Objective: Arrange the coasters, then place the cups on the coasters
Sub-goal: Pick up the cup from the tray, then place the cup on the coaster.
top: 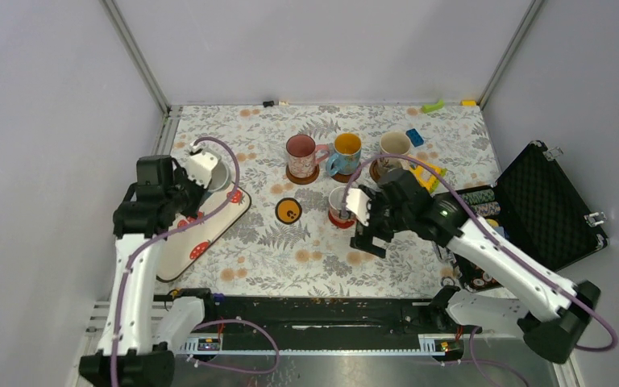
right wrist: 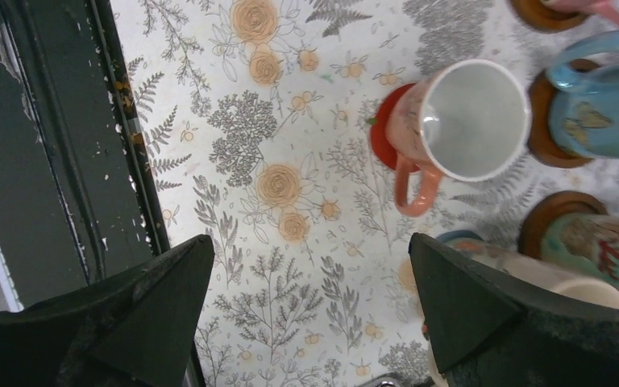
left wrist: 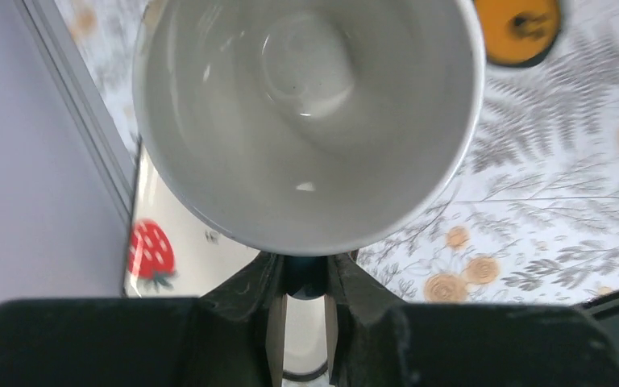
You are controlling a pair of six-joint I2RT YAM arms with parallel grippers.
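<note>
A white mug [left wrist: 306,121] fills the upper part of the left wrist view, over the strawberry tray [left wrist: 173,218] at the lower left. The left gripper [left wrist: 306,278] pinches the mug's handle, and its jaws are almost together. The orange coaster [top: 288,210] lies at the centre of the top view. The right gripper [right wrist: 308,250] has its jaws spread wide, near a mug with a peach handle [right wrist: 471,121] that stands on the red coaster [right wrist: 380,133].

Light: we see bright, even light from above; shadows on the desk [top: 290,250] are soft.
Glare: we spot small highlights inside the white cup [left wrist: 306,121].
Focus: we find the left fingers [left wrist: 246,302] dark and blurred.
</note>
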